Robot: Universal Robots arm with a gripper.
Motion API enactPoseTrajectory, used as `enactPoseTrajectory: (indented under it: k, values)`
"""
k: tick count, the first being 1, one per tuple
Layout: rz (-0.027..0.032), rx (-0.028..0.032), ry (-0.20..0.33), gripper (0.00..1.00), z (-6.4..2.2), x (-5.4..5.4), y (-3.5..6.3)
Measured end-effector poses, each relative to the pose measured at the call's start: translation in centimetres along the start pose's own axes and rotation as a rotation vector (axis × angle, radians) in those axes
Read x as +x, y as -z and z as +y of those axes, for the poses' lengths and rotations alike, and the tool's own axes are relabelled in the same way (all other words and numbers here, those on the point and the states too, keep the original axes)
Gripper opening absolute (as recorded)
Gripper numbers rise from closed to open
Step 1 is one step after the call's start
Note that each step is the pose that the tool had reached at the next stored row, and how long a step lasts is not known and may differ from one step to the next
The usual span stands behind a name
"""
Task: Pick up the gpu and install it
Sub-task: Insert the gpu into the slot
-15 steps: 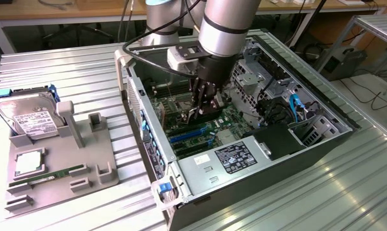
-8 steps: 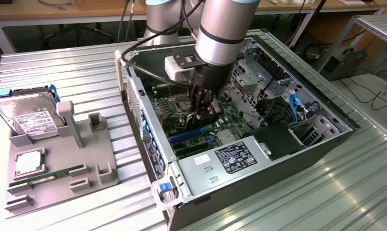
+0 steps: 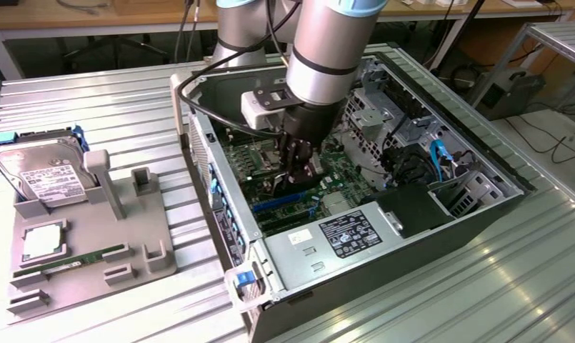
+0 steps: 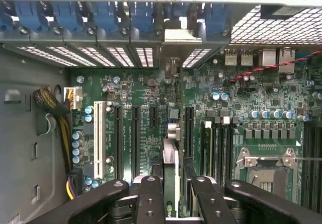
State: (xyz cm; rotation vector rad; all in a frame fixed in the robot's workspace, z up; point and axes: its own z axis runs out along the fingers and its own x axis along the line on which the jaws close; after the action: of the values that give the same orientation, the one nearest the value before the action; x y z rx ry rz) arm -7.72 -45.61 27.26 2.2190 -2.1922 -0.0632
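- The end effector (image 4: 172, 196) is closed on the gpu (image 4: 171, 133), which stands on edge between its fingers (image 4: 150, 201), over the motherboard (image 4: 236, 108) inside the open computer case (image 3: 458, 214).
- The case lies on a ribbed metal desk (image 3: 106, 107), beside a grey fixture tray (image 3: 125, 236) holding a hard drive (image 3: 39, 175).

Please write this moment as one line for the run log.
gripper: inside computer case | holding: gpu, edge-on over motherboard slots | hard drive: on fixture

green motherboard (image 4: 151, 98), blue slot clips (image 4: 105, 15), black end effector (image 4: 173, 196)
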Motion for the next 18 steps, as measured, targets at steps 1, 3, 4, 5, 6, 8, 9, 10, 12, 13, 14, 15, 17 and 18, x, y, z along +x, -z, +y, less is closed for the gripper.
enactPoseTrajectory:
  k: [1,3,4,5,6,8,9,10,12,13,14,15,17,18]
  values:
    - [-0.0001,-0.0001,0.0,0.26,0.04,0.0,-0.04]
    - [-0.0001,-0.0002,0.0,0.26,0.12,0.0,-0.14]
    - [-0.0001,-0.0002,0.0,0.26,0.16,0.0,-0.2]
    - [-0.0001,-0.0003,0.0,0.26,0.2,0.0,-0.26]
    - [0.0,-0.0004,0.0,0.26,0.22,0.0,-0.32]
    - [0.0,-0.0008,0.0,0.26,0.25,0.0,-0.44]
    - [0.0,-0.001,0.0,0.26,0.26,0.0,-0.52]
    - [0.0,-0.0012,0.0,0.26,0.27,0.0,-0.59]
    - [0.0,-0.0021,0.0,0.26,0.28,0.01,-0.74]
    - [0.0,-0.0026,0.0,0.26,0.29,0.01,-0.79]
    - [0.0004,-0.0044,0.0,0.26,0.3,0.01,-0.92]
    - [0.0003,-0.0053,0.0,0.26,0.3,0.01,-0.96]
    - [0.0003,-0.0079,0.0,0.26,0.3,0.02,-1.0]
    - [0.0,-0.0078,0.0,0.26,0.3,0.02,-1.02]
